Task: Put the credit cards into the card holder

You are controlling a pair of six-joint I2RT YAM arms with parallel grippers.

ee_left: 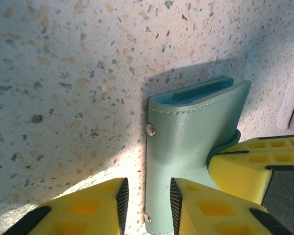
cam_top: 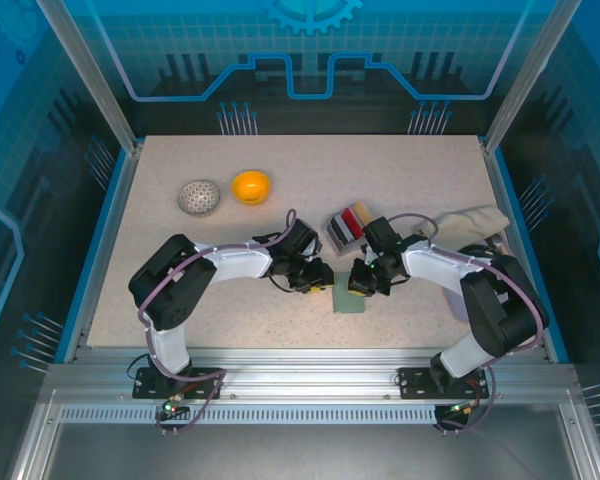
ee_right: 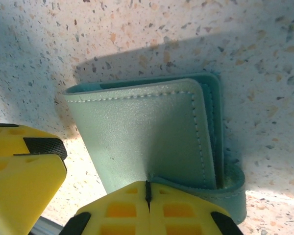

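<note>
**Opening the card holder: both grippers on it, no card picked**

Nearest my arm bases, the card holder [cam_top: 350, 298] lies flat on the table [cam_top: 207, 320], folded shut with the green cover up. A sliver of blue-grey pocket shows at its far edge in the left wrist view.

The left gripper [ee_left: 147, 193] has its jaws partly apart and clamps nothing. They straddle the holder's snap-stud edge, one finger [ee_left: 88, 210] over bare table, the other overlapping the cover.

The right gripper [ee_right: 148, 188] has its pads pressed together, tips bearing on the opposite edge, beside the tab [ee_right: 230, 191]. I cannot tell whether any leather is nipped between them or whether it just pins the holder down.

Just beyond the grippers, the credit cards [cam_top: 348, 226] stand in a row in a clear box on the table, apart from the holder and untouched. Farther back left are an orange bowl [cam_top: 251, 186] and a grey dotted ball [cam_top: 199, 197], not relevant.

My read is that this is the opening step and insertion hasn't begun. Next I need the left jaws to catch the free cover edge and fold it back while the right keeps the holder from sliding. The flap is thin and lies flat on the table, so the lower finger has to get under it without dragging the whole holder. Then one arm must go for a card.
</note>
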